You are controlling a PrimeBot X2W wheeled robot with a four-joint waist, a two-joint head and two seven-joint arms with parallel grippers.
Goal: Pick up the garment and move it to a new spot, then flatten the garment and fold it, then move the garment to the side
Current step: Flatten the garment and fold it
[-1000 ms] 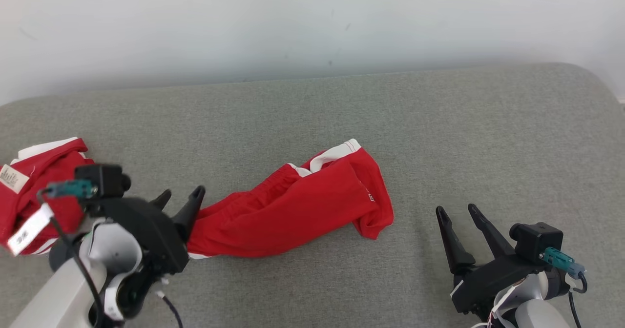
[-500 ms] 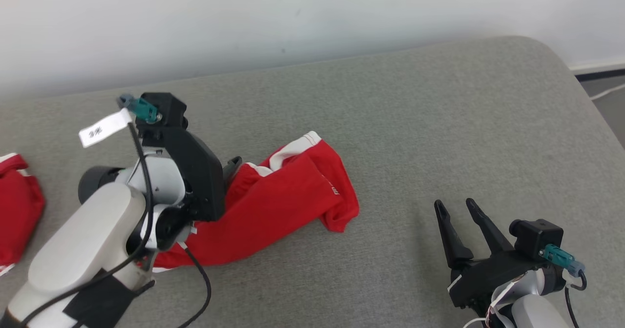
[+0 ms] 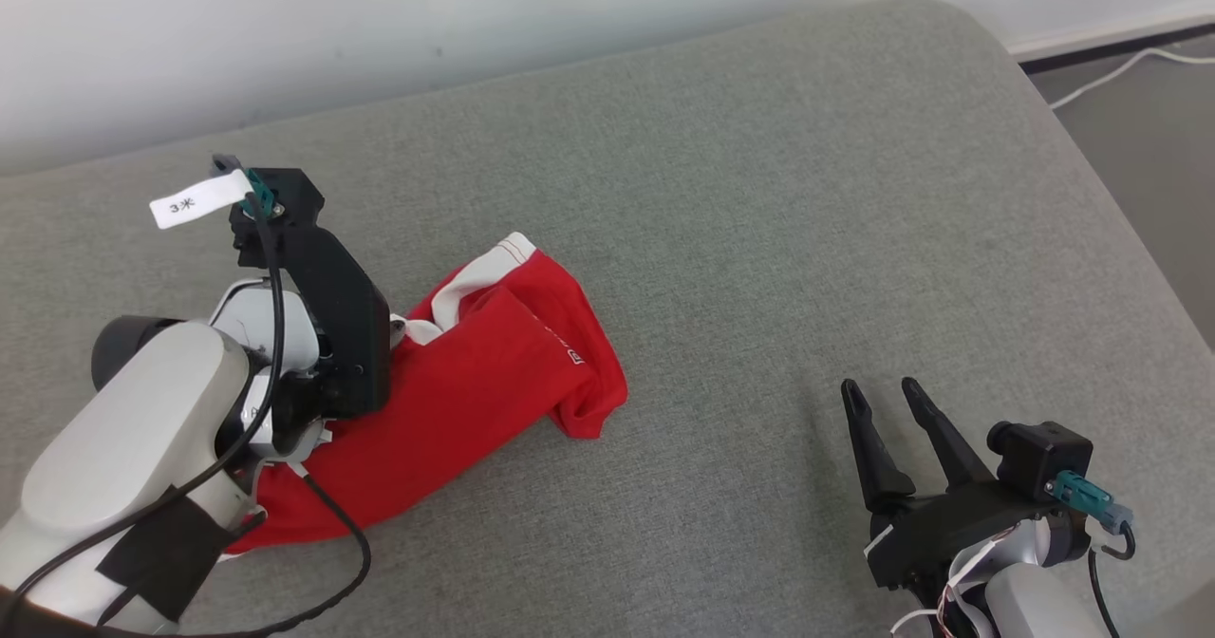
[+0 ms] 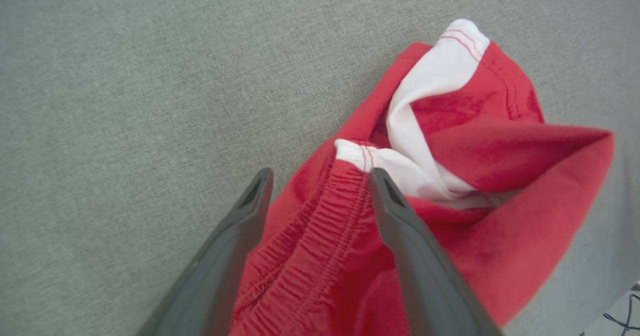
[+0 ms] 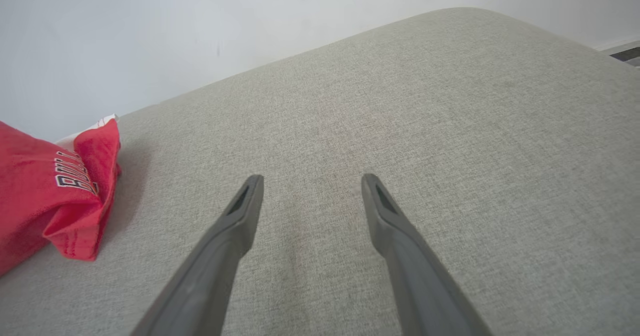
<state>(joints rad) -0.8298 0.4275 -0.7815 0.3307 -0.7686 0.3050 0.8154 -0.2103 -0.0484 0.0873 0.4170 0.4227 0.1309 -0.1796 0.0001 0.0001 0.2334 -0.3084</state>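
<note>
Left gripper point(image 4: 321, 176) swung in over garment point(image 3: 494, 372); head camera panned too. Fingers parted, straddling elastic waistband point(image 4: 320, 226), not yet pinching. Garment lies crumpled, left of centre on grey cushion point(image 3: 759, 192). Right gripper point(image 3: 878, 396) parted, idle near right. Pickup likely next.

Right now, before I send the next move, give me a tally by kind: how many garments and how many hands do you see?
Garments: 1, the red garment
Hands: 2, the left hand open astride the waistband, the right hand open over the bare grey cushion
Total: 3
</note>
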